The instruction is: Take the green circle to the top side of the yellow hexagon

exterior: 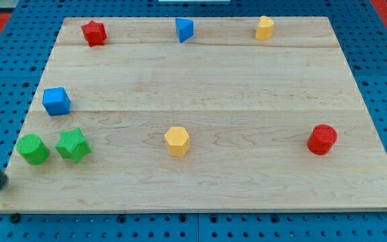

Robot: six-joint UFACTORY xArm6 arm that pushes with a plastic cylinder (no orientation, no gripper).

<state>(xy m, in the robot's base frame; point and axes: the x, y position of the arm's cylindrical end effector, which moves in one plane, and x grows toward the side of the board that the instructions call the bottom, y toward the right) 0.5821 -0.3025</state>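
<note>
The green circle (33, 148) lies near the board's left edge, in the lower part of the view. A green star (72, 145) sits just to its right, almost touching it. The yellow hexagon (177, 141) lies right of them, near the bottom centre. My dark rod enters from the view's bottom left and is blurred. My tip (0, 189) is below and left of the green circle, at the board's corner and apart from every block.
A blue cube (56, 101) lies above the green blocks. Along the top edge are a red star (94, 32), a blue triangular block (185, 30) and a yellow block (265, 28). A red cylinder (322, 139) lies at the right.
</note>
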